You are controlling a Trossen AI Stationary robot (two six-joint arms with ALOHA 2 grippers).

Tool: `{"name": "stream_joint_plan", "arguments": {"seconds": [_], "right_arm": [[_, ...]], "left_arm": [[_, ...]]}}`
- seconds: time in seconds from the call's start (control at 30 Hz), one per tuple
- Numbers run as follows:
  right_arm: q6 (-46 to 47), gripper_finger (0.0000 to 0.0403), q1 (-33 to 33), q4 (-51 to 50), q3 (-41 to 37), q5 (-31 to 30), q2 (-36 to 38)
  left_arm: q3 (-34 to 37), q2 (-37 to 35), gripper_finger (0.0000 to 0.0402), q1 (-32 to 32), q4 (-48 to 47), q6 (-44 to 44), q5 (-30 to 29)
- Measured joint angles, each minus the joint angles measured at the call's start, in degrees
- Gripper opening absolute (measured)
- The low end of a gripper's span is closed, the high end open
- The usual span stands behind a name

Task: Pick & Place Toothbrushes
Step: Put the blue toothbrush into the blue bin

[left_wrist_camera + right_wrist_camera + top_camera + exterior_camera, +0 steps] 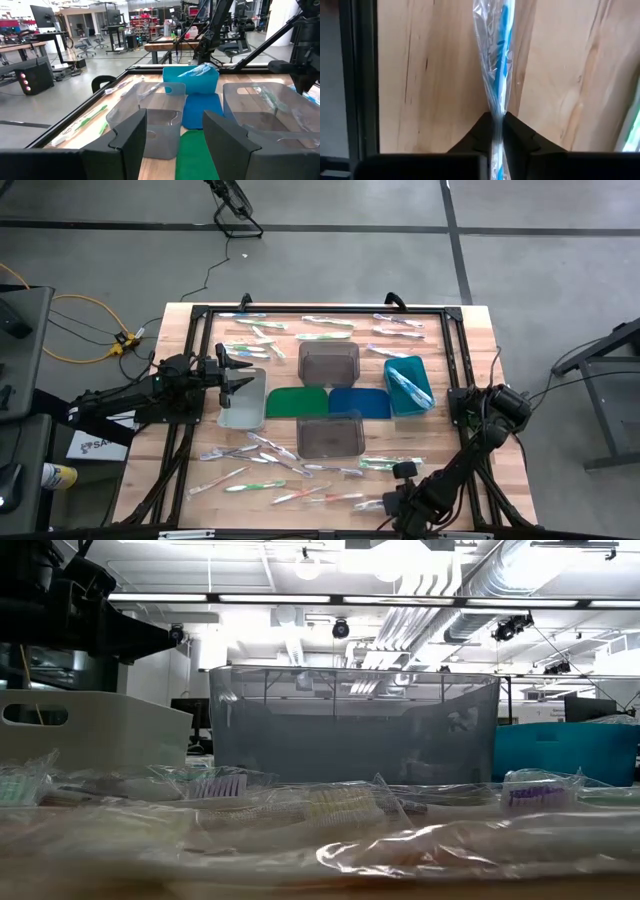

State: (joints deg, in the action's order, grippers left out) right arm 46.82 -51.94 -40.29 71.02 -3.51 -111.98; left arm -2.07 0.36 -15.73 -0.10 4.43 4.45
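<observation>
Many wrapped toothbrushes lie scattered along the far [325, 328] and near [265, 470] parts of the wooden table. My right gripper [388, 505] is at the near edge, pointing down and shut on a blue toothbrush in a clear wrapper [501, 60]. At the table's left my left gripper [240, 375] stays level and open [175, 140], with nothing between its fingers, beside the light grey bin [243, 400]. The teal bin [408, 385] holds a few toothbrushes. My right gripper pinches the blue toothbrush and its wrapper [496, 114] between its two fingertips. It comes from above and points down, one finger on each long side. The rest of the toothbrush runs away from the fingers, flat on the wooden table top.
Two grey bins [328, 362] [329, 436] stand in the middle, with a green mat [297, 402] and a blue mat [360, 402] between them. A black frame [455, 360] rims the work area. In the low view, wrapped toothbrushes [330, 805] lie before a grey bin [350, 725].
</observation>
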Motion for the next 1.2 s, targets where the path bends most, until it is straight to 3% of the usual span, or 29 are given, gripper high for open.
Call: {"name": "stream_joint_plan", "arguments": {"seconds": [0.2, 0.43, 0.6, 0.9, 1.03, 1.2], "right_arm": [[9.3, 0.0022, 0.46, 0.53, -0.22, 4.08, 1.71], [19.68, 0.0014, 0.04, -1.03, -0.2, 6.35, 9.01], [29.99, 0.0014, 1.25, -10.92, -0.15, 5.41, 16.54], [37.17, 0.0014, 7.34, -30.42, -0.13, 2.73, 27.97], [37.93, 0.0015, 10.79, -39.74, -0.13, 0.66, 29.97], [31.64, 0.0015, 18.55, -46.78, -0.11, -0.2, 30.2]], "left_arm": [[0.0, -0.02, 0.0187, 0.0, 0.0, 0.0, 0.02], [0.0, -0.02, 0.0187, 0.0, 0.0, 0.0, 0.02], [0.0, 0.0, 0.0187, 0.0, 0.0, 0.0, 0.01], [-0.01, -0.01, 0.0187, 0.0, 0.0, 0.0, 0.0], [0.0, -0.02, 0.0187, 0.0, 0.0, 0.0, 0.0], [-0.02, -0.01, 0.0187, 0.0, 0.0, 0.0, 0.01]]}}
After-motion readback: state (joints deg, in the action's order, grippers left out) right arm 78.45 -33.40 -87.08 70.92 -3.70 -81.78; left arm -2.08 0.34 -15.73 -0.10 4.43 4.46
